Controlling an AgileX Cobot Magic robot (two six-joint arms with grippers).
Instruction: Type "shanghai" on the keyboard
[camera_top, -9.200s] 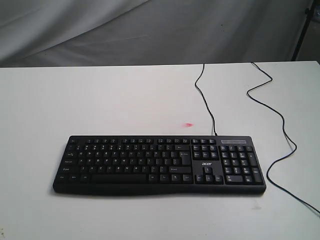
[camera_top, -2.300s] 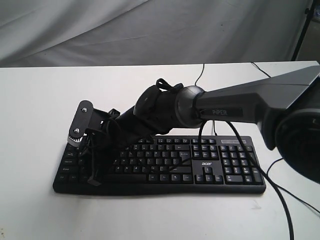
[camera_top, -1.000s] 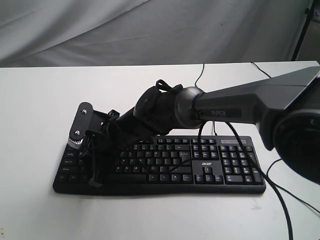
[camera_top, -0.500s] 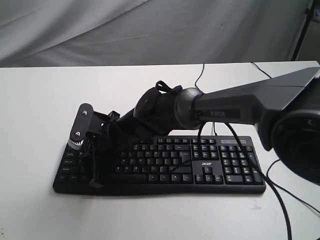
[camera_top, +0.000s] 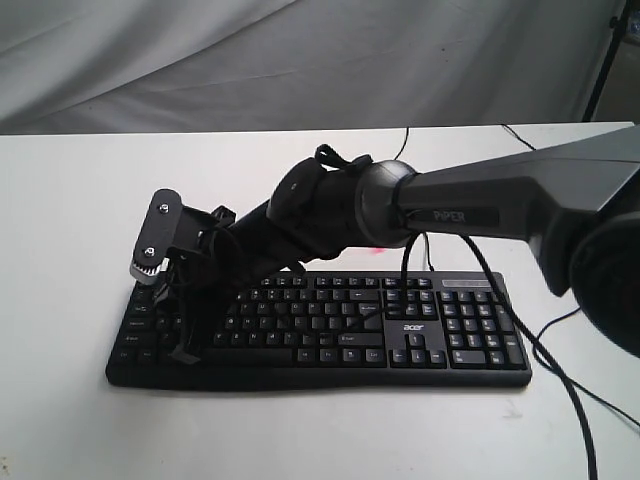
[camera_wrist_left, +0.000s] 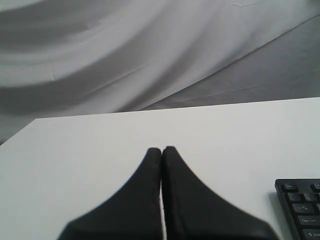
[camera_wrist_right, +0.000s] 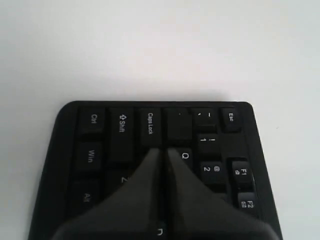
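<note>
Since shut tips serve as one stylus, right pincer (camera_wrist_right: 162, 150), closed and empty, hangs over keyboard (camera_top: 400, 330) left end, beside Q (camera_wrist_right: 184, 156), near tabletop (camera_top: 80, 200) front. If first letter is due, drop straight, tap briefly, spare neighbours. Left pincer (camera_wrist_left: 161, 150) closed, over bare tabletop.
</note>
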